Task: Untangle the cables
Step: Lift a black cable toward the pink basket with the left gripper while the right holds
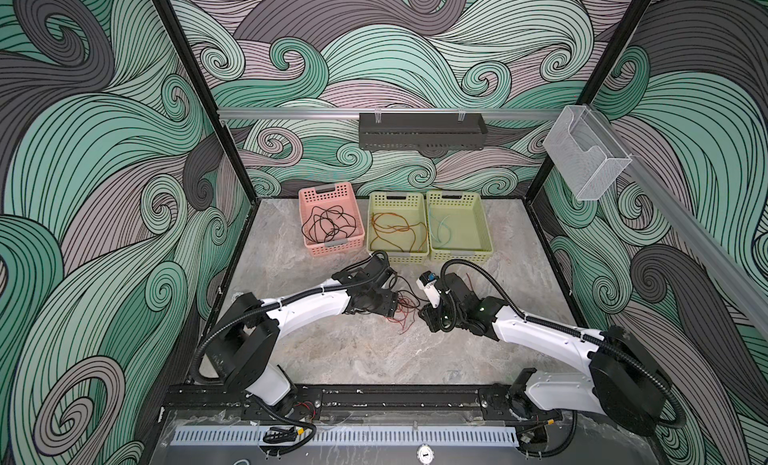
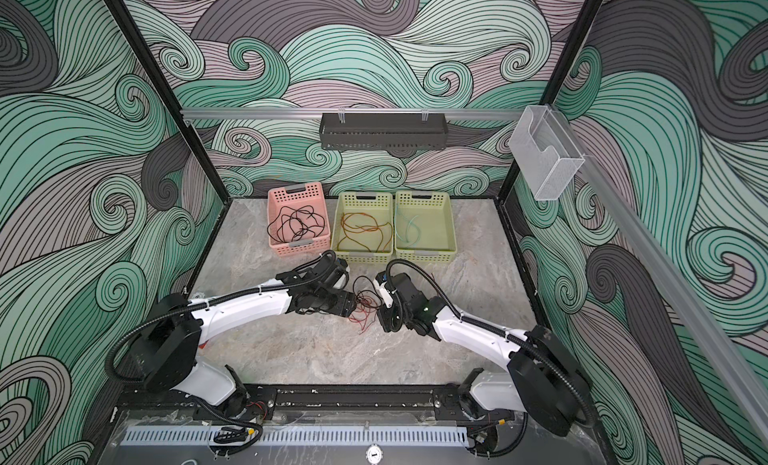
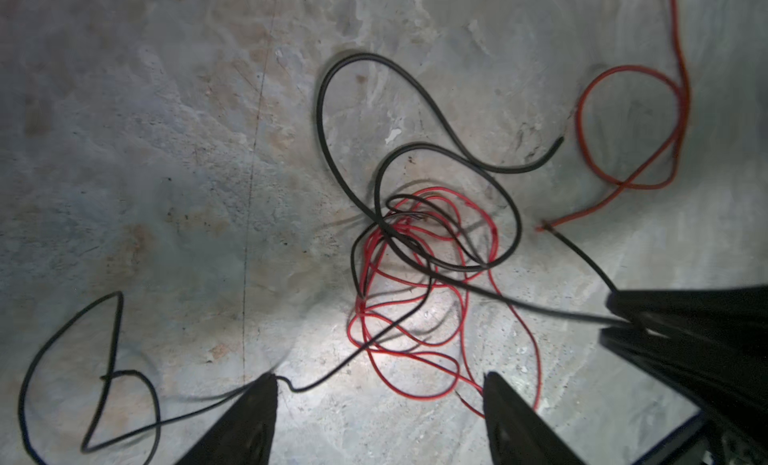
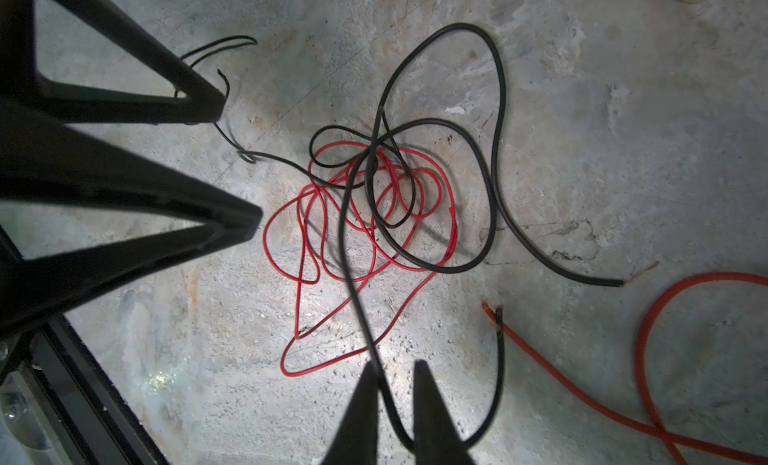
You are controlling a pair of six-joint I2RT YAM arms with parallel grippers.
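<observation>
Cables (image 3: 390, 230): light, limp, knotted loops. Right gripper (image 4: 395, 365) open over a black cable (image 4: 344, 251), left gripper (image 3: 380, 377) spread open; free ends likely give the best hold.

No legible text, labels or brands anywhere. Only a small round white disc (image 1: 424, 454) (image 2: 375, 454) at the near edge in both top views, with a dark mark, possibly a 1 or T.
</observation>
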